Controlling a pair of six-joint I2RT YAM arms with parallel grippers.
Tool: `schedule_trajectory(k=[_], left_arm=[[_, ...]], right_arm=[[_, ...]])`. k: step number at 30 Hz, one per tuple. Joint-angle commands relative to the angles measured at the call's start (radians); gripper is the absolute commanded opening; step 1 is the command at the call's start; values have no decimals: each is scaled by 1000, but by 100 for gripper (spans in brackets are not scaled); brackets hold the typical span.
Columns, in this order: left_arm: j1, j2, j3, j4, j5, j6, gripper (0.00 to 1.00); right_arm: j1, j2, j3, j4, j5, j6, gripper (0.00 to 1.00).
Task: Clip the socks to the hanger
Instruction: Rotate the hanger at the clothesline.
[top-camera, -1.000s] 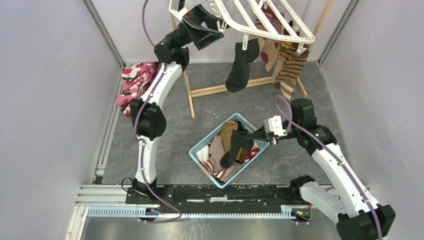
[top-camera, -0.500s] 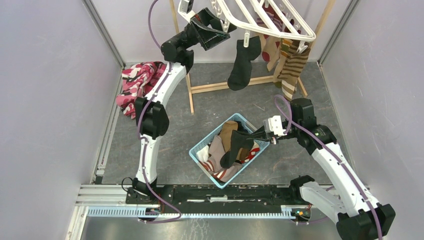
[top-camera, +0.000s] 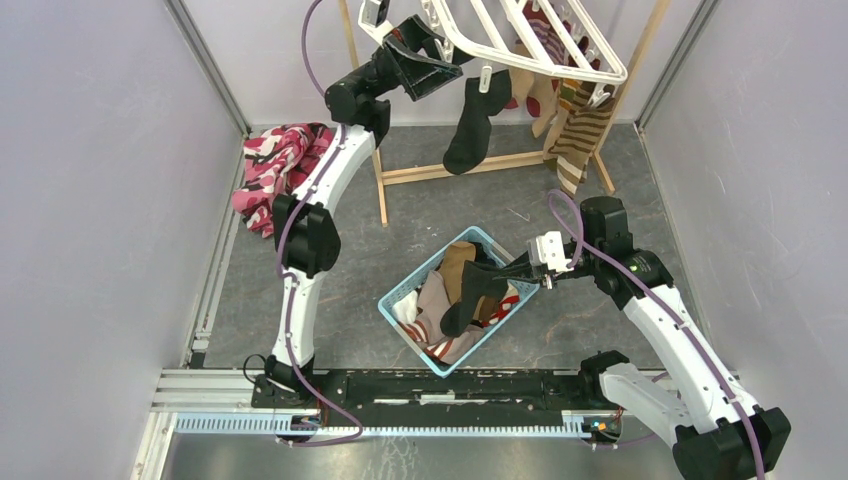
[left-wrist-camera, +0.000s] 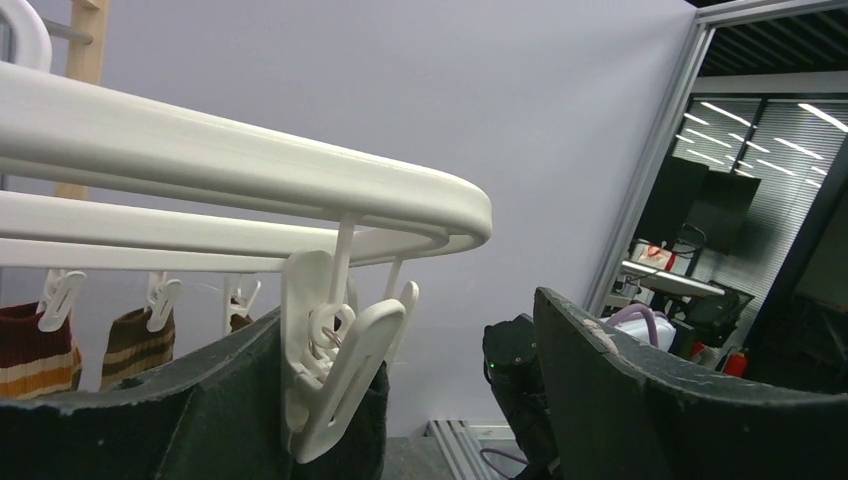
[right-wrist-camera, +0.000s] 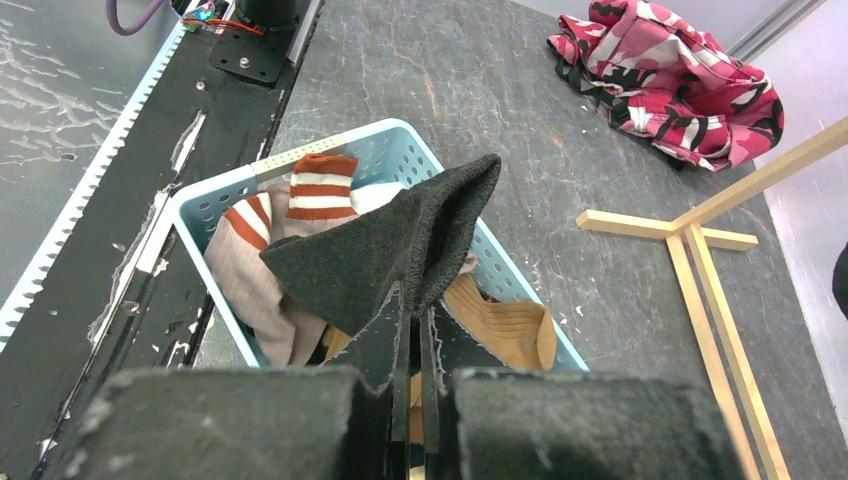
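The white hanger (left-wrist-camera: 200, 150) hangs high on the wooden stand (top-camera: 450, 178) with socks (top-camera: 585, 125) clipped under it, the blue basket (right-wrist-camera: 385, 160) sits on the table (top-camera: 300, 330), the right end effector (right-wrist-camera: 412, 400) pinches a black sock (right-wrist-camera: 400, 250) over the basket, and the left end effector (left-wrist-camera: 430, 400) is spread wide beside a little clip (left-wrist-camera: 330, 360).

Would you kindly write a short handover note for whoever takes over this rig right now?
Left gripper: open, holding nothing, up at the hanger beside a clip.
Right gripper: shut on the held black sock, lifted above the blue basket.
Done: the hung black sock and several striped socks are clipped to the hanger.
Left: clip the held black sock, then the loose socks in the basket.
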Motion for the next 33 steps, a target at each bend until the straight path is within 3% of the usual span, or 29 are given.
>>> schedule_trajectory(k=[1, 33], left_arm=[[-8, 8, 43, 48, -20, -31, 83], [33, 14, 24, 175, -124, -130, 75]], right_arm=[[-3, -1, 44, -2, -28, -11, 0], [-3, -4, 42, -3, -28, -14, 0]])
